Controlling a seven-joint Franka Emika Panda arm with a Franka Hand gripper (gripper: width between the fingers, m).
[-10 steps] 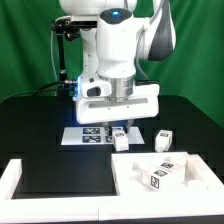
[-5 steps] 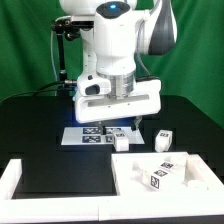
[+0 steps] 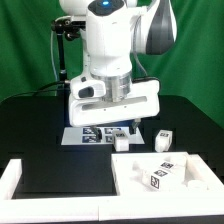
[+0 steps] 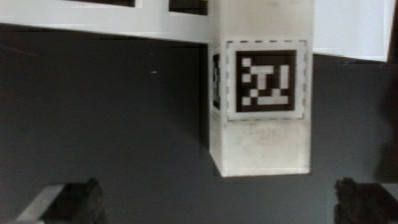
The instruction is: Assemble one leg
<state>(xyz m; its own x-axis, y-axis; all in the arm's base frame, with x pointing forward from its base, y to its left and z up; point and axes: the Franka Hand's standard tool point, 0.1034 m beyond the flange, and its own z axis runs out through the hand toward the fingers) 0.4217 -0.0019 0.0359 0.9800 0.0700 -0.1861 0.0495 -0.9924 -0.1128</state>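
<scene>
Black table (image 3: 40,120), green backdrop. Going L to R in the exterior view: white L-shaped piece (image 3: 13,176) at the near corner, then the marker board (image 3: 85,133) w/ the gripper (image 3: 122,128) hanging over its right end. Jaws are spread wide, nothing in them. Wrist view shows the fingertips (image 4: 71,203) well clear of the leg (image 4: 262,110), which sits on the table between them, partly on the board. Spare leg (image 3: 163,140) and panel (image 3: 135,170) are further right. Imo: centre on the block, drop straight, pinch the flat sides so it doesn't twist.
</scene>
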